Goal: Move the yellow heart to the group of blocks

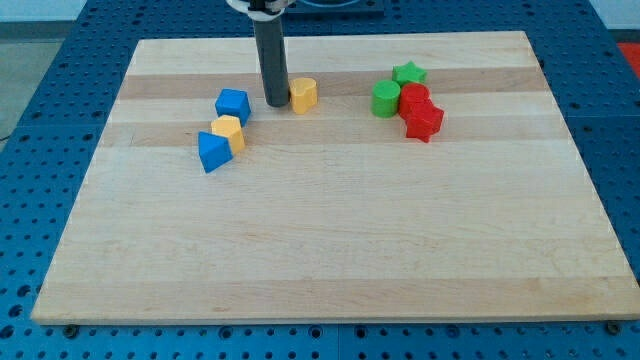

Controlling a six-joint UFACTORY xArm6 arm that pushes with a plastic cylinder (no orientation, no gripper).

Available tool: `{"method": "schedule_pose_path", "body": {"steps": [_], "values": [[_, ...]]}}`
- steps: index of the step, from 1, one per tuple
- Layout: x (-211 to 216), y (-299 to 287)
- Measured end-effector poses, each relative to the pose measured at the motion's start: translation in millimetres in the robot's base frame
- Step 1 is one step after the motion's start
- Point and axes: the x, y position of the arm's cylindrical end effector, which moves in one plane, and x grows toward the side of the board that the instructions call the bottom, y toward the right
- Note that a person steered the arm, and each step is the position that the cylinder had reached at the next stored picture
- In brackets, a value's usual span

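Note:
The yellow heart (303, 95) lies near the board's top middle. My tip (275, 103) stands right at its left side, touching or nearly touching it. To the heart's right a group sits close together: a green star (408, 73), a green cylinder (385, 99), a red block (413, 100) and a red star (424, 122). To the tip's left are a blue cube (232, 105), a yellow hexagon (228, 132) and a blue triangle (213, 152).
The wooden board (320, 250) lies on a blue perforated table (40, 60). The three left blocks form a diagonal row, the yellow hexagon touching the blue triangle.

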Motion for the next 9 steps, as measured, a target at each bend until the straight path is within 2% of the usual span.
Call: {"method": "schedule_pose_path", "body": {"steps": [1,3,4,5,6,7,8,9], "values": [[15,6],[-18,83],[-17,83],[-4,43],[-8,-3],[-31,-16],[-41,-2],[-41,44]]}}
